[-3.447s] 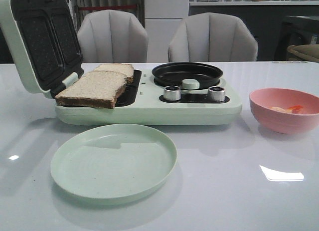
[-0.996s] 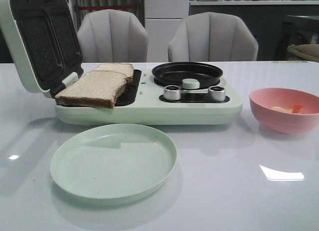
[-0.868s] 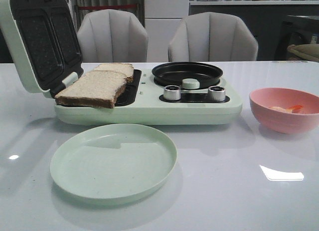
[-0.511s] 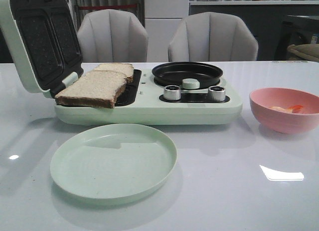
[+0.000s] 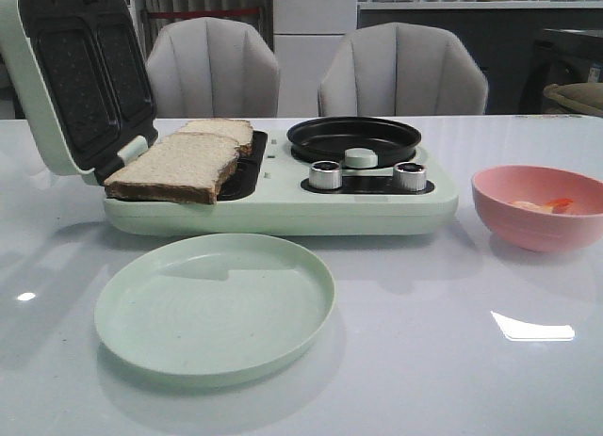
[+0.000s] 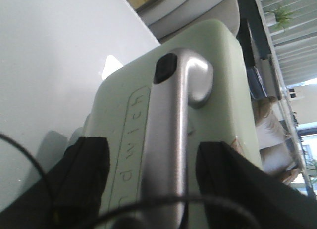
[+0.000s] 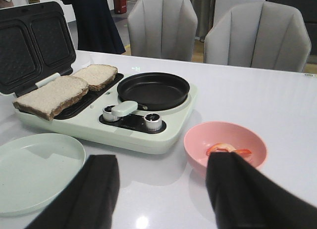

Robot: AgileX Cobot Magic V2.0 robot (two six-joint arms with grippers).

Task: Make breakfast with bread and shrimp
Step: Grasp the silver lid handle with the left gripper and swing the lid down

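1. I see a pale green sandwich maker (image 5: pixel 283 205) on the white table (image 5: pixel 452 361), its lid (image 5: pixel 71 78) standing open at the left end.
2. The bread (image 5: pixel 174 165): two slices lie side by side on the dark lower plate. The nearer slice overhangs the front edge; the second (image 5: pixel 220 131) sits just behind it, at about 1 o'clock from the first, touching it.
3. A black round pan (image 5: pixel 353 137) occupies the right half of the machine, with two silver knobs (image 5: pixel 325 175) in front of it.
4. The shrimp (image 5: pixel 545 206) are in the pink bowl (image 5: pixel 537 210), on the table at 3 o'clock from the machine, apart from it. Pale pieces with orange-red tails; I cannot count them.
5. An empty pale green plate (image 5: pixel 215 304) sits at 6 o'clock from the machine, near it.
6. Left gripper (image 6: pixel 151 179): jaws spread wide on either side of the silver lid handle (image 6: pixel 171 140); I cannot tell whether the fingers touch it.
7. Right gripper (image 7: pixel 163 189): jaws wide apart, holding nothing, above the table near the bowl.
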